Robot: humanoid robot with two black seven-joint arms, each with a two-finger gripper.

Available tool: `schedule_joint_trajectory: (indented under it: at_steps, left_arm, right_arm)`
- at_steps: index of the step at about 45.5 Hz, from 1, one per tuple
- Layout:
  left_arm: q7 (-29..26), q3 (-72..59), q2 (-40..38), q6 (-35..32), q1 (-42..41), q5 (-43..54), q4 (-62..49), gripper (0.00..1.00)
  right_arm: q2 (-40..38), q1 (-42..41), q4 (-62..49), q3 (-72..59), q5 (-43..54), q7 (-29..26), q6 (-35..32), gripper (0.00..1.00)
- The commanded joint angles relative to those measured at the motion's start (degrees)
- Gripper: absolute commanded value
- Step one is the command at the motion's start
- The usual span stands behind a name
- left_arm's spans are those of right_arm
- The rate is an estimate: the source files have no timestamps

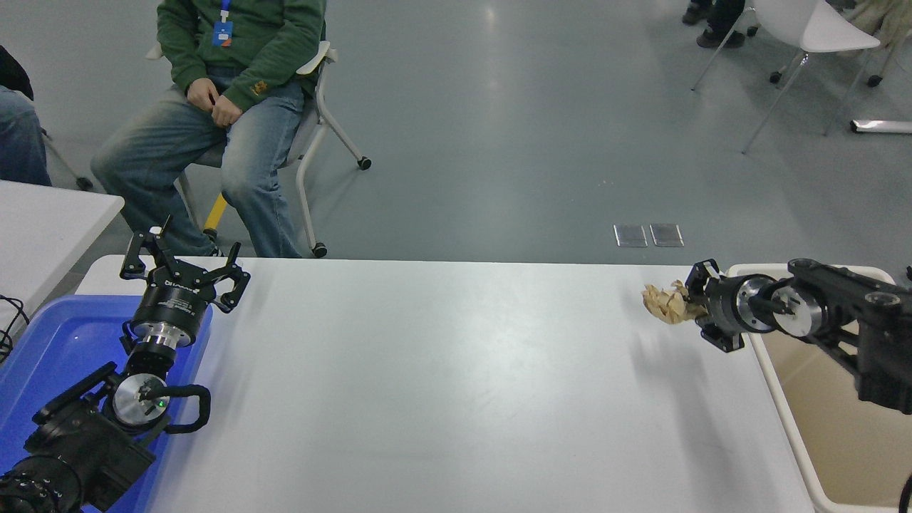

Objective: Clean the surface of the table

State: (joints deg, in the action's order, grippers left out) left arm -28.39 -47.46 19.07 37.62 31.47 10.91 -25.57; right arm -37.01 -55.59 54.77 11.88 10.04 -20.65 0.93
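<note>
The white table surface fills the lower half of the head view. My right gripper is shut on a crumpled tan paper wad and holds it above the table's far right corner, close to the beige bin. A faint shadow lies on the table below the wad. My left gripper is open and empty, parked at the lower left over the blue tray's far edge.
A blue plastic tray sits at the table's left end. A beige bin stands beside the table's right edge. A smaller white table is at the left. A person in a green sweater sits beyond the far edge.
</note>
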Motion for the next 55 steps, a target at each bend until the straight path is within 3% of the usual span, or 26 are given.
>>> schedule_joint_trajectory:
  at_steps: [1, 9, 18, 28, 32, 36, 40, 55]
  left_arm:
    - [0.0, 0.0, 0.0, 0.0, 0.0, 0.0, 0.0, 1.0]
    - [0.0, 0.0, 0.0, 0.0, 0.0, 0.0, 0.0, 1.0]
    - [0.0, 0.0, 0.0, 0.0, 0.0, 0.0, 0.0, 1.0]
    - [0.0, 0.0, 0.0, 0.0, 0.0, 0.0, 0.0, 1.0]
    - [0.0, 0.0, 0.0, 0.0, 0.0, 0.0, 0.0, 1.0]
    - [0.0, 0.0, 0.0, 0.0, 0.0, 0.0, 0.0, 1.0]
    - [0.0, 0.0, 0.0, 0.0, 0.0, 0.0, 0.0, 1.0]
    - [0.0, 0.0, 0.0, 0.0, 0.0, 0.0, 0.0, 1.0]
  right_arm:
    - [-10.8, -0.1, 14.2, 3.9, 2.0, 1.5, -0.1, 0.0]
    - [-19.1, -0.1, 23.9, 6.3, 3.7, 4.7, -0.3, 0.0]
    - [-25.1, 0.0, 26.4, 8.3, 3.8, 8.2, -0.4, 0.0]
    - [-30.7, 2.9, 25.9, 8.7, 3.8, 24.2, -0.3, 0.0]
    - [-32.2, 4.2, 25.5, 8.8, 3.6, 27.2, -0.4, 0.0]
    - [-34.2, 4.8, 24.7, 8.3, 3.1, 27.6, -1.1, 0.0]
    - [-36.1, 6.9, 22.1, 8.1, 1.9, 27.5, -6.0, 0.0]
    - [-33.7, 13.6, 7.2, 7.6, 0.2, 28.1, -9.4, 0.0]
